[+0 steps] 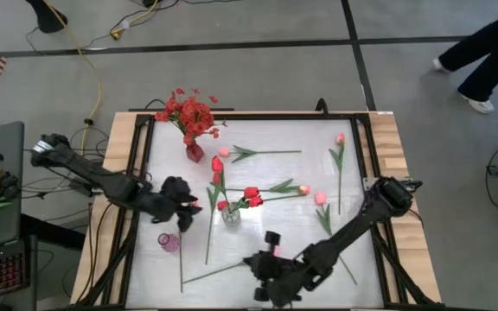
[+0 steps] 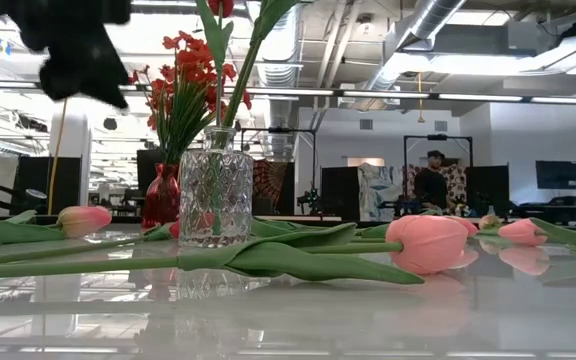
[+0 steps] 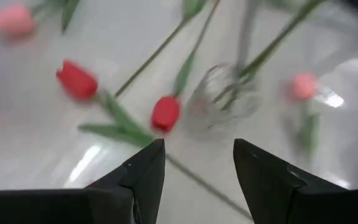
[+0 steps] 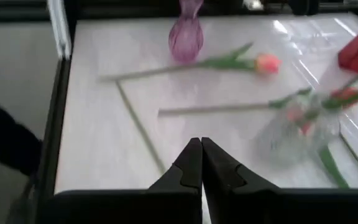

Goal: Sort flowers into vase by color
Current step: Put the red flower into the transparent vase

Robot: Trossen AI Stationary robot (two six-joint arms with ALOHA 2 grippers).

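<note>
Two pincers hang over a white bench strewn with artificial flowers. The left pincer (image 1: 182,207), its dark fingers (image 3: 143,171) spread and holding nothing, hovers just left of the clear glass vase (image 1: 231,214) at the bench's middle, its arm reaching in from the left edge. The right pincer (image 1: 272,241), fingers pressed together and empty, sits near the front edge, its arm bent in from the right side. The clear vase holds red tulips (image 1: 251,197). A red vase (image 1: 194,153) near the back left corner carries a bushy red spray (image 1: 188,112). A small pink vase (image 1: 169,242) stands upright near the front left. Loose red tulips (image 1: 217,164) lie beside the clear vase, and pink tulips (image 1: 321,198) lie toward the right edge.
</note>
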